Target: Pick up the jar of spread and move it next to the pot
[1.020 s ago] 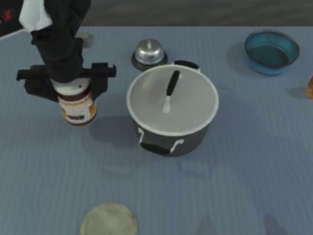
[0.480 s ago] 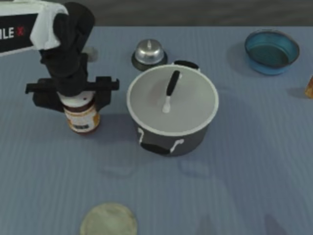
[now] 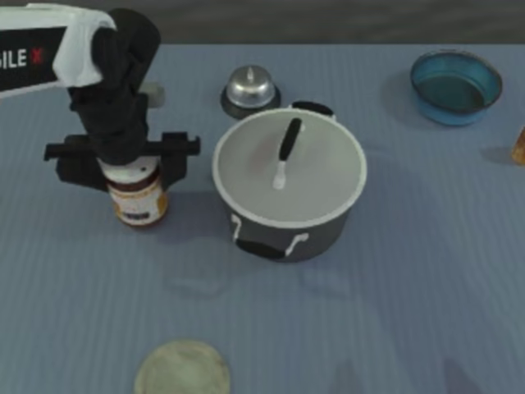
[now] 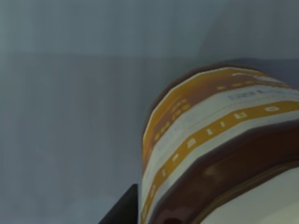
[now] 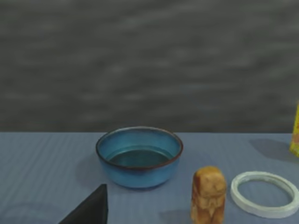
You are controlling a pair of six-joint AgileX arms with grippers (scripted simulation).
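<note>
Across the blue-grey ribbed tabletop (image 3: 394,312), a dark wall runs behind the far edge. Toward the left edge, the left gripper (image 3: 123,156) has its fingers closed on the white lid of the jar of spread (image 3: 139,201), which stands upright just left of the pot (image 3: 289,185), apart from it. Bare surface lies open toward the near edge. The right gripper's state cannot be told.

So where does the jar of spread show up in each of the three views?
Top view: the jar of spread stands on the table's left side, under the left gripper, left of the pot.
Left wrist view: the jar fills much of the picture, label showing.
Right wrist view: not in it.
Shared landmark: the blue bowl, seen from the top and right wrist.
</note>
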